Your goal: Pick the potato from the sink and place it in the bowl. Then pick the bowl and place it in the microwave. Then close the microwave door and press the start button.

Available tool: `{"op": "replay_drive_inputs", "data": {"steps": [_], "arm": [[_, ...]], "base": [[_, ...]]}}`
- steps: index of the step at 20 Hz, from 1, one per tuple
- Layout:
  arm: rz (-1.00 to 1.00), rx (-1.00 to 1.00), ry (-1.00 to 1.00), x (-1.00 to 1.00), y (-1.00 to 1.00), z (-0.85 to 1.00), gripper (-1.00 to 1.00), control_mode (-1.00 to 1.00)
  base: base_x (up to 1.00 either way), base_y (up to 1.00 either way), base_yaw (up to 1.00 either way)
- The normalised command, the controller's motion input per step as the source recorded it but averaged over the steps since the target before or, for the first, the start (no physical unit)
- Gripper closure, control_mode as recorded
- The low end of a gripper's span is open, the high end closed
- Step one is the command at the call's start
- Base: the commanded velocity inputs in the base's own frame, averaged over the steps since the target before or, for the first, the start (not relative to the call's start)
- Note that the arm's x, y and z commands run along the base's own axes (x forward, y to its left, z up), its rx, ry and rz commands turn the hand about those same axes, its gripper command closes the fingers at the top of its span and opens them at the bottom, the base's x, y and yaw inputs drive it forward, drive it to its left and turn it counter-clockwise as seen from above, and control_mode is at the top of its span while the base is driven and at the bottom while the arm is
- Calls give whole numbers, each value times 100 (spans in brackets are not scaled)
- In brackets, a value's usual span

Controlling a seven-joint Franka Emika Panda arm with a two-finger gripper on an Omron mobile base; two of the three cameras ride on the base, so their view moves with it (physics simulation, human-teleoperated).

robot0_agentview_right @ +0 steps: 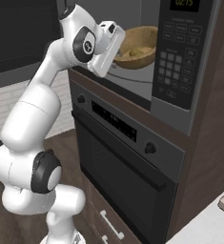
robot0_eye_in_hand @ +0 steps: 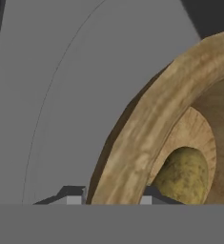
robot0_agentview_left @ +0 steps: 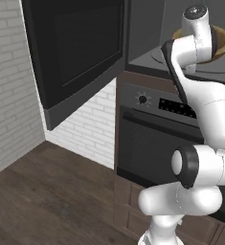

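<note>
The only writing was on the microwave: green digits in the display at the top of its control panel, cut by the frame edge and too small to read with certainty. The keypad buttons below carried no legible marks. The oven under the microwave had a dark display strip with unreadable markings.

The gripper straddled the rim of the bowl, one fingertip on the outside of the wall and the other inside. The fingertips sat just beside the wood on both sides; whether they pressed on it or stood slightly clear could not be told. The jaws were narrowly spread, about the thickness of the rim.

The potato lay inside the bowl, against the near inner wall, just beside the inner fingertip. The bowl stood inside the microwave cavity, over the grey turntable.

The hand view alone showed the fingertips against the rim and the potato's surface clearly. The right base view showed the control panel, the bowl in the cavity with a yellowish shape in it, and the hand reaching in from the left. The left base view showed the microwave door swung wide open to the left, its black window facing the camera, along with the oven knob; there the arm covered much of the bowl.
</note>
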Motion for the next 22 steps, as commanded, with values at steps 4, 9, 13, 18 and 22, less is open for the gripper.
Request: {"op": "replay_drive_inputs", "data": {"steps": [4,9,13,18,22], "arm": [[0,-2,-6,9,-6,-17,-100,-100],[0,0,-37,0,-5,-8,-100,-100],[0,0,-54,-9,12,-8,-100,-100],[1,0,-47,-91,39,-5,-100,-100],[0,0,-26,-100,30,28,-100,-100]], "base": [[0,0,0],[0,0,0],[0,0,0],[0,0,0],[0,0,0]]}}
